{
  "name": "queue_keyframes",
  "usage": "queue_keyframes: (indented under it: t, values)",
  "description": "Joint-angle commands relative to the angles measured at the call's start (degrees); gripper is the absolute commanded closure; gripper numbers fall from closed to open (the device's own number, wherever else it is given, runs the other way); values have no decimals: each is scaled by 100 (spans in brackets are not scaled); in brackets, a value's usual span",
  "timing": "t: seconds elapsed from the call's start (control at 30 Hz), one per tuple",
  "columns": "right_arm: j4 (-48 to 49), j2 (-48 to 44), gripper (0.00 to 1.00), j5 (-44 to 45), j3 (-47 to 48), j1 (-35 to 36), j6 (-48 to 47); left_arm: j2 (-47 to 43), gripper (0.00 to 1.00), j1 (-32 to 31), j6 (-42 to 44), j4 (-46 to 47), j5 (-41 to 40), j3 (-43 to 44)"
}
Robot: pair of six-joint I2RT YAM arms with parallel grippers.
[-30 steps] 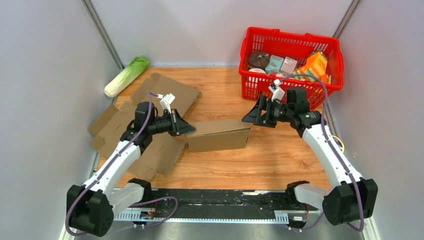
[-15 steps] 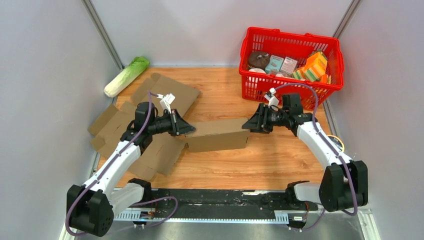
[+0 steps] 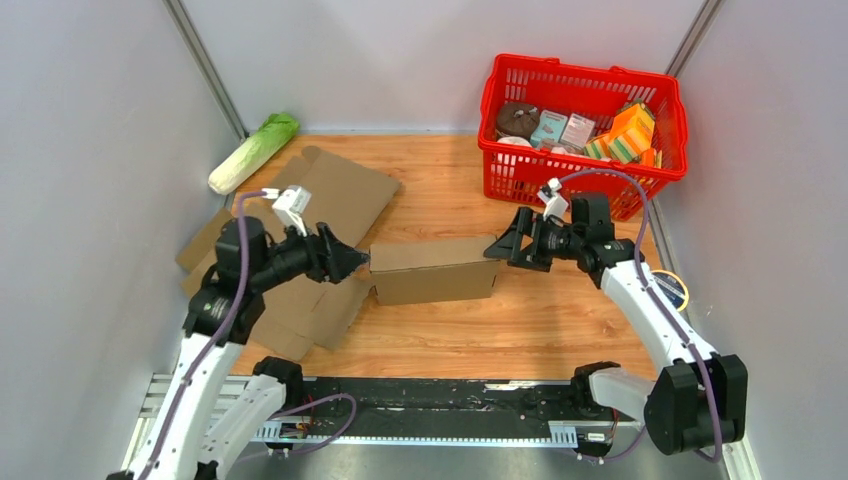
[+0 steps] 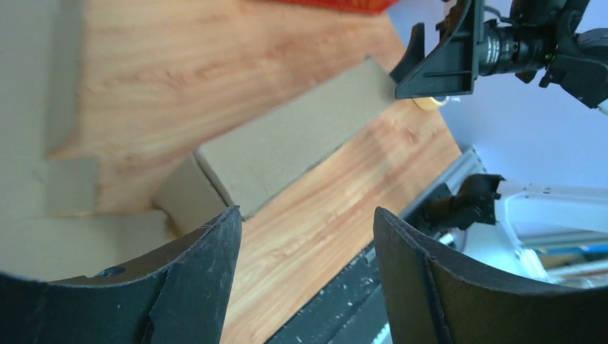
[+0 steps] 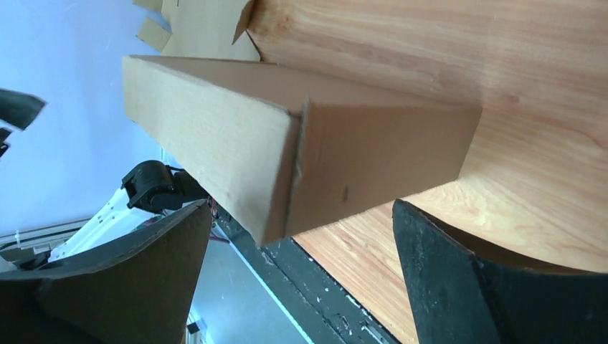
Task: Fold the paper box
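Observation:
The brown paper box point(image 3: 435, 268) lies closed up as a long carton in the middle of the wooden table. My left gripper point(image 3: 352, 262) stands open just off its left end, holding nothing; in the left wrist view the box point(image 4: 301, 140) lies beyond the fingertips of that gripper point(image 4: 307, 215). At the box's right end my right gripper point(image 3: 498, 248) is wide open. The right wrist view shows the box's end face point(image 5: 380, 161) ahead of the spread fingers point(image 5: 459, 272), with nothing gripped.
Flat cardboard sheets point(image 3: 335, 190) lie left of the box, some under my left arm point(image 3: 300, 310). A red basket point(image 3: 520, 160) with groceries stands at the back right. A cabbage point(image 3: 255, 150) lies by the left wall. A tape roll point(image 3: 672, 290) sits beside the right arm.
My left gripper has let go of the box's left end, opened and drawn back to the left. My right gripper has sunk a little at the box's right end and opened wider.

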Motion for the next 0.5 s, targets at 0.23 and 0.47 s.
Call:
queue_keyframes:
  t: [0.23, 0.47]
  values:
    - [-698, 866, 10, 258, 1309, 118, -951, 903, 28, 59, 4, -291, -905, -54]
    - [-794, 192, 29, 634, 293, 294, -679, 1110, 76, -55, 13, 458, -243, -1026]
